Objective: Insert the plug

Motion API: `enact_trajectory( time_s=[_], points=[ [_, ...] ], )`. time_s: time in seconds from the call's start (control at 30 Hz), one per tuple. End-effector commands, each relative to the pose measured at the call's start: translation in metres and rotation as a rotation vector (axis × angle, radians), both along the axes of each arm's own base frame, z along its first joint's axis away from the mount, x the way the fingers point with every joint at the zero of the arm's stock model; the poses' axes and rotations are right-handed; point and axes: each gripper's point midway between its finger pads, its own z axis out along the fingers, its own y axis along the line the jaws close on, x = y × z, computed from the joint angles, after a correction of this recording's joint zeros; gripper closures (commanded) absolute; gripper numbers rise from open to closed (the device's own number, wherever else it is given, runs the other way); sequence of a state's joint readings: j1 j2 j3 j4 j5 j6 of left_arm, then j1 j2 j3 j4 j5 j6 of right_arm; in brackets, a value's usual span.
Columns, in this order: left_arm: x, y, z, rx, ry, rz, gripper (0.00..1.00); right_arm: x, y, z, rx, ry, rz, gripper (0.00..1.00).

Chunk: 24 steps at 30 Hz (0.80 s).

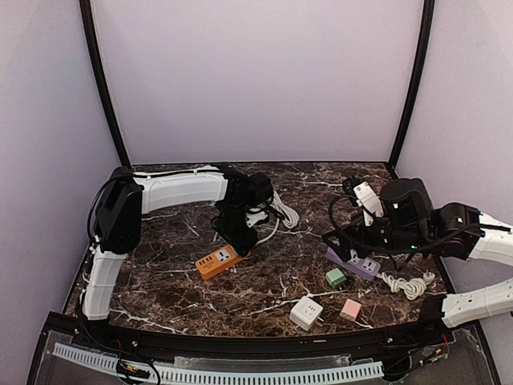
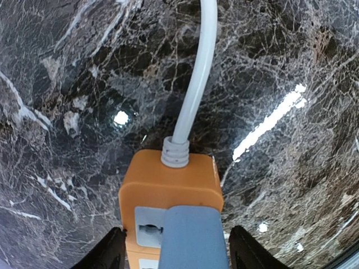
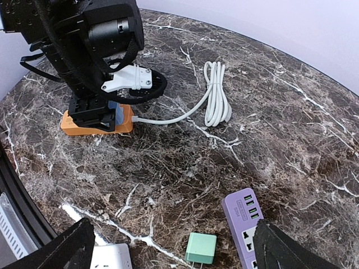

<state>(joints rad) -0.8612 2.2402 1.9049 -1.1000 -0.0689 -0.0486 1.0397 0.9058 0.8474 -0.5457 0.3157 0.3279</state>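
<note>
An orange power strip with a white cord lies on the marble table. A blue plug stands on its top face, covering part of the end socket. My left gripper is open around the plug, with a gap showing on each side. In the top view the left gripper hangs over the cord end of the orange strip. My right gripper is open and empty, above the table between a green adapter and a purple power strip.
The orange strip's white cord lies coiled behind it. The purple strip, green adapter, a white adapter and a pink adapter lie front right. Another white cord bundle lies at the right.
</note>
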Motion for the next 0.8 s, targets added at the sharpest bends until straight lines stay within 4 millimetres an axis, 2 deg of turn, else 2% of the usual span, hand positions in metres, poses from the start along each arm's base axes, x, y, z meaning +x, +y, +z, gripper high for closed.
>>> enact_trajectory(
  time_s=[0.0,0.13,0.3,0.37,0.47,0.57,0.6,0.63,0.77],
  points=[
    [0.002,0.001,0.019,-0.014,-0.011,0.012,0.32,0.007,0.003,0.020,0.055,-0.034,-0.027,0.02],
    [0.006,-0.007,0.046,-0.080,-0.047,0.018,0.27,0.007,0.004,0.017,0.051,-0.027,-0.022,0.01],
    [0.006,-0.008,0.078,-0.133,-0.082,0.038,0.22,0.006,0.005,0.012,0.045,-0.017,-0.017,0.02],
    [0.004,-0.005,0.088,-0.148,-0.101,0.054,0.15,0.005,0.005,0.010,0.041,-0.013,-0.013,0.01],
    [0.002,0.003,0.110,-0.176,-0.146,0.082,0.11,0.003,0.005,0.006,0.035,-0.005,-0.005,0.01],
    [-0.001,0.016,0.119,-0.170,-0.179,0.106,0.05,0.000,0.005,0.002,0.033,0.006,0.008,0.01],
    [-0.002,0.020,0.128,-0.175,-0.202,0.114,0.03,-0.001,0.006,-0.003,0.029,0.015,0.016,0.01],
    [-0.004,0.025,0.128,-0.166,-0.206,0.118,0.03,-0.002,0.006,-0.005,0.029,0.021,0.020,0.01],
    [-0.005,0.048,0.159,-0.173,-0.307,0.170,0.01,-0.007,0.008,-0.021,0.008,0.059,0.039,0.01]
  ],
)
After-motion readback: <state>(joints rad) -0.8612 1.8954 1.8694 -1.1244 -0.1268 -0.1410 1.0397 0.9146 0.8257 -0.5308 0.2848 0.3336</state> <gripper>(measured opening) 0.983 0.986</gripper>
